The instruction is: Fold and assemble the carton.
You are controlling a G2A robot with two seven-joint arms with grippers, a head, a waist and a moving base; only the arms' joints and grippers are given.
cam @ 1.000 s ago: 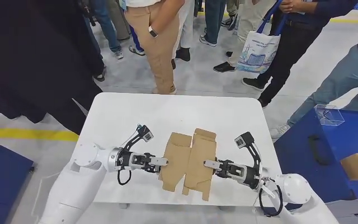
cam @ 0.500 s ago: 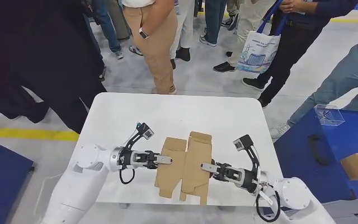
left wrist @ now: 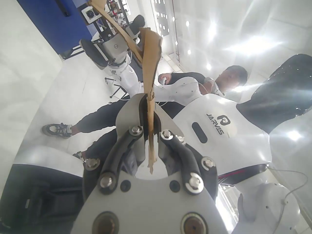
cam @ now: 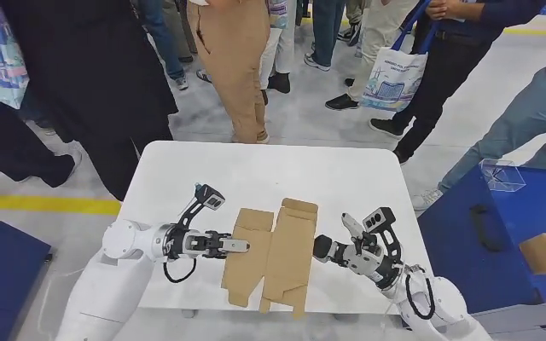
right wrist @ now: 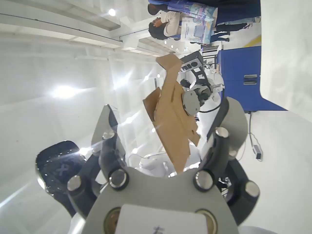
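Observation:
The carton (cam: 269,256) is a flat brown cardboard blank with flaps, held high above the white table (cam: 256,175) near its front edge. My left gripper (cam: 236,245) is shut on the carton's left edge. In the left wrist view that gripper (left wrist: 147,109) pinches the cardboard sheet (left wrist: 150,57), which stands edge-on between the fingers. My right gripper (cam: 322,248) sits at the carton's right edge. In the right wrist view it (right wrist: 168,105) is open, with the carton (right wrist: 170,115) in the wide gap between the fingers and touching neither.
Several people stand close along the table's far edge (cam: 273,143). A blue cabinet (cam: 478,230) with a clear plastic box (cam: 502,173) on it stands to the right. The far half of the table is bare.
The carton and my left arm have shifted slightly to the left. My right gripper has turned its wrist and opened, letting go of the carton's right edge.

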